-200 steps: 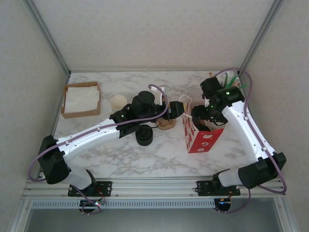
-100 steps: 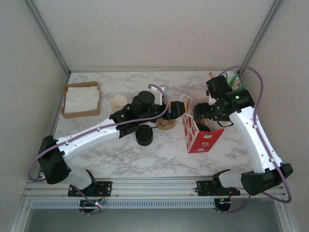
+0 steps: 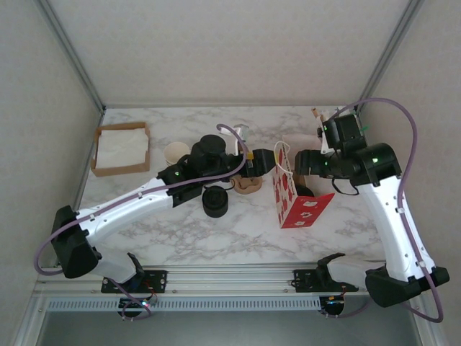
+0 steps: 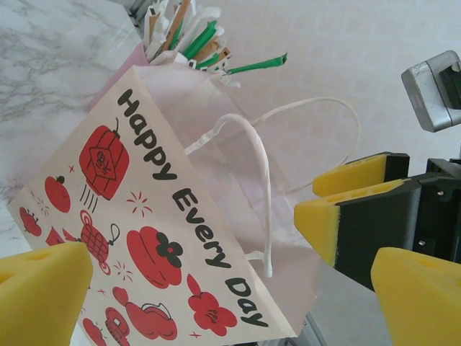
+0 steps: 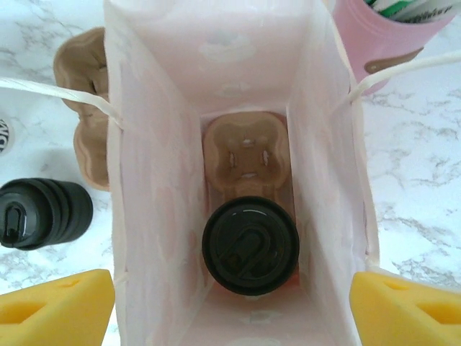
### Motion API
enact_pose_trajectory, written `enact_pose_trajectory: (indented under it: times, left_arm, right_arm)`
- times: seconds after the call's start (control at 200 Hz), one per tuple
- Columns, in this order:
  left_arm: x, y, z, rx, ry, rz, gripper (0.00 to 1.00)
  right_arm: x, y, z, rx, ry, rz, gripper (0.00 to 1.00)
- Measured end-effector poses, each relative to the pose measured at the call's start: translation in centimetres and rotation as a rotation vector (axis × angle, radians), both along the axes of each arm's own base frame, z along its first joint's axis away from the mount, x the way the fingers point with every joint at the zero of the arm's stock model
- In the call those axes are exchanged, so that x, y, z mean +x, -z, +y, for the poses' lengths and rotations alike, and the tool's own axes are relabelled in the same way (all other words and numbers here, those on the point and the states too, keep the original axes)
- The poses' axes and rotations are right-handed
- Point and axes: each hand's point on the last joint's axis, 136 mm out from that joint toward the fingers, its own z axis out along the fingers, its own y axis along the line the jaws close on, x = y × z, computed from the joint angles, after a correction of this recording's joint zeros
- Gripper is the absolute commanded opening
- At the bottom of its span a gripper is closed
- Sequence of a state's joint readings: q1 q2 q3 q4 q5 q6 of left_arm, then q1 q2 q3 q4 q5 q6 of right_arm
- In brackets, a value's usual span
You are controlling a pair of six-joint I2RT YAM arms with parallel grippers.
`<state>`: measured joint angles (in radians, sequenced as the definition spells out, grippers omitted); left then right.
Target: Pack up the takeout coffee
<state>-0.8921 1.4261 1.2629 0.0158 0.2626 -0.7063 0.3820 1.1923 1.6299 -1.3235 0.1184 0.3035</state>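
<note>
Takeout coffee [image 5: 250, 245] sits down inside the paper bag [image 5: 155, 180], upright in the 6 o'clock pocket of a tan pulp carrier [image 5: 247, 151] on the bag floor. The carrier's other pocket lies at 12 o'clock of it. From straight above I see mostly the lid: round, glossy black, raised rim, moulded tab and sip slot in the middle. The cup sides are hidden under the lid, so I can't tell their pattern.

My right gripper [image 5: 230, 308] hangs over the bag mouth. Its yellow pads [image 5: 57, 306] are spread wide, at 7 and 5 o'clock of my wrist view, straddling the bag walls and pinching nothing. Whether they touch the rim, I can't tell.

My left gripper [image 4: 230, 299] faces the bag's printed side, with pads [image 4: 43, 299] spread wide too and gripping nothing. The print reads "Happy Every Day" with red drawings, and the white string handles stand up.

From the top camera the bag stands open on the marble table [image 3: 238, 231], with my left gripper at its 10 o'clock and my right at its 1 o'clock.

Outside the bag, on the table:
- black lid stack [image 5: 43, 214] at the bag's 9 o'clock
- second carrier [image 5: 83, 86] at 10 o'clock
- pink holder [image 5: 389, 32] of straws at 1 o'clock
</note>
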Motion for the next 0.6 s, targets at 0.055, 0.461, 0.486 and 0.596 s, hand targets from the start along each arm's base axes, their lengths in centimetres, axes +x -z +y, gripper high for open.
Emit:
enact_pose_trajectory:
  times: [0.055, 0.461, 0.486, 0.596]
  left_arm:
    - [-0.1, -0.5, 0.2, -0.008, -0.003, -0.007, 1.00]
    - [-0.9, -3.8, 2.2, -0.050, -0.037, -0.070, 1.00]
    - [-1.0, -4.0, 2.4, -0.054, -0.041, -0.075, 1.00]
    - [-1.4, -5.2, 3.3, -0.069, -0.053, -0.103, 1.00]
  right_arm:
    - [-0.1, -0.4, 0.0, 0.009, 0.002, -0.018, 0.81]
    - [-1.7, -5.4, 0.9, 0.164, -0.054, -0.219, 0.78]
    - [-1.8, -5.7, 1.1, 0.176, -0.061, -0.231, 0.78]
    - [-2.4, -7.1, 1.7, 0.232, -0.095, -0.283, 0.79]
